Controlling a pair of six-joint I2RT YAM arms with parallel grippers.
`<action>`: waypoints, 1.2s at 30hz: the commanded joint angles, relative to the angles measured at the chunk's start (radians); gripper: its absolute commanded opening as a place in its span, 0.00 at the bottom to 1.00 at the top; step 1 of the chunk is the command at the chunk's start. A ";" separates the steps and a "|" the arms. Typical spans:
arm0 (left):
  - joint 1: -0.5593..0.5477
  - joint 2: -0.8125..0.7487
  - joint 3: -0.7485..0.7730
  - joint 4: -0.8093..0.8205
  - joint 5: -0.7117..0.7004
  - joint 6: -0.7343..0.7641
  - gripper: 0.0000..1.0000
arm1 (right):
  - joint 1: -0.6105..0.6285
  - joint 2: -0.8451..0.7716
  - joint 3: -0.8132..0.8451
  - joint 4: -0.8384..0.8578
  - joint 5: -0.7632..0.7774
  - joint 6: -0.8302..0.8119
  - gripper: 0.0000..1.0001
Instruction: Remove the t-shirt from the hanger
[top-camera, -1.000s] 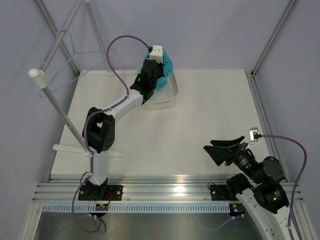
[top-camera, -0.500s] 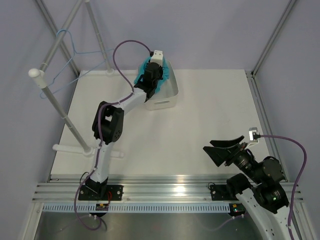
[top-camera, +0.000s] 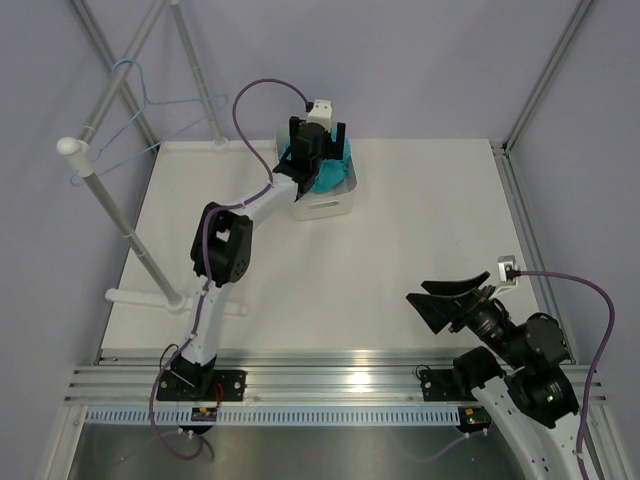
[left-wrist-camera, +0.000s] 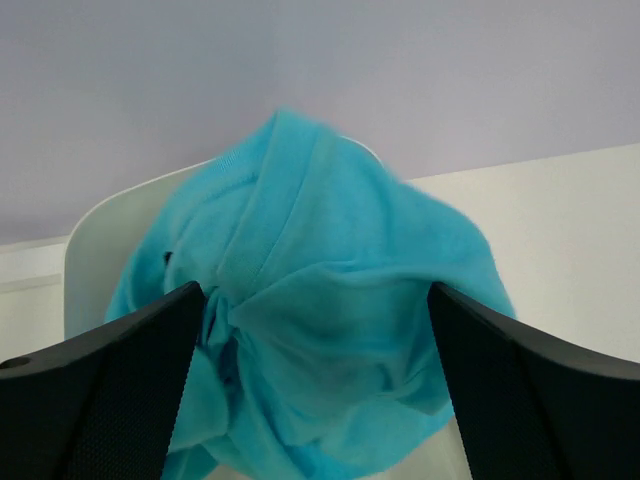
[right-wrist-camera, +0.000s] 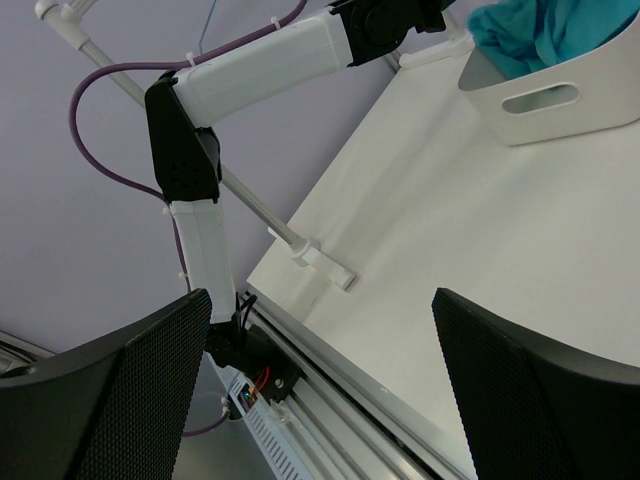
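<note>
The teal t-shirt (top-camera: 333, 172) lies bunched in the white tub (top-camera: 325, 203) at the back of the table. My left gripper (top-camera: 318, 143) hovers just over it, open, its fingers standing either side of the fabric without pinching it. In the left wrist view the t-shirt (left-wrist-camera: 320, 300) fills the gap of the left gripper (left-wrist-camera: 315, 292), with the tub's rim (left-wrist-camera: 92, 240) behind. The light-blue wire hanger (top-camera: 148, 100) hangs bare on the rack at the back left. My right gripper (top-camera: 425, 300) rests open and empty near the front right; the right wrist view shows that gripper (right-wrist-camera: 320, 300) over the bare table.
Grey-white rack poles (top-camera: 115, 215) cross the left side, with a foot (top-camera: 175, 300) on the table. The right wrist view shows the tub (right-wrist-camera: 545, 100), the t-shirt (right-wrist-camera: 540, 25), the left arm (right-wrist-camera: 270, 70) and the front rail (right-wrist-camera: 330, 400).
My left gripper went from pinched on the t-shirt to open, letting the fabric settle in the tub, after moving down toward it. The right arm has not moved.
</note>
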 joint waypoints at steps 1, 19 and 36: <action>-0.003 -0.099 -0.052 0.083 -0.011 -0.013 0.99 | 0.005 -0.076 0.036 -0.010 0.013 -0.025 0.99; -0.129 -0.473 -0.264 -0.120 -0.043 -0.096 0.99 | 0.005 0.150 0.134 -0.100 0.196 -0.093 1.00; -0.574 -1.136 -0.854 -0.326 -0.185 -0.237 0.99 | 0.005 0.711 0.357 -0.179 0.513 -0.238 1.00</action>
